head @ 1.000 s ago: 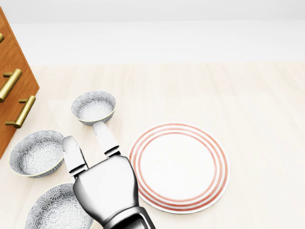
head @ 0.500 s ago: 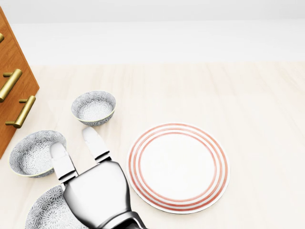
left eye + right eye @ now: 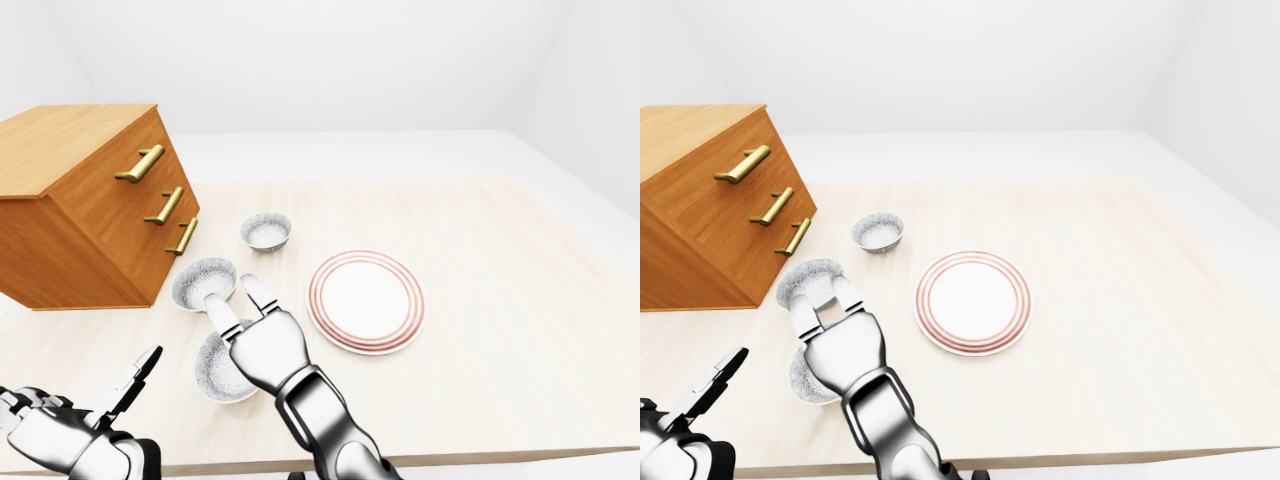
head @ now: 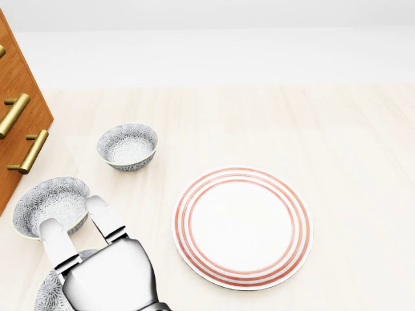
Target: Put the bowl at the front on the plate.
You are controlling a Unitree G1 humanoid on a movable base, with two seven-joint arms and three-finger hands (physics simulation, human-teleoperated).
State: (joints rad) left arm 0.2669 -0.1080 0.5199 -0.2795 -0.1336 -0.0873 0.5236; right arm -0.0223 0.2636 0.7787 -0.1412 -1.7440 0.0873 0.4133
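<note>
lying lowest in the left-eye view, left of the striped plate [image 3: 366, 301] and apart from it: nearest bowl [image 3: 214, 373], partly under the right hand [image 3: 265, 346]. fingers [image 3: 258, 296] straight, spread, gripping nothing, one tip overlapping the middle bowl [image 3: 200, 281]. left hand [image 3: 78, 438] low, open-fingered.

In the head view the right hand [image 4: 107, 275] covers most of the nearest bowl [image 4: 47, 297], which the bottom edge also cuts; its fingers may touch the rim, but that spot is hidden. The drawer chest [image 4: 16, 110] is cropped at the left. The left hand [image 3: 70, 438] is cut off at the left-eye view's lower corner.
</note>
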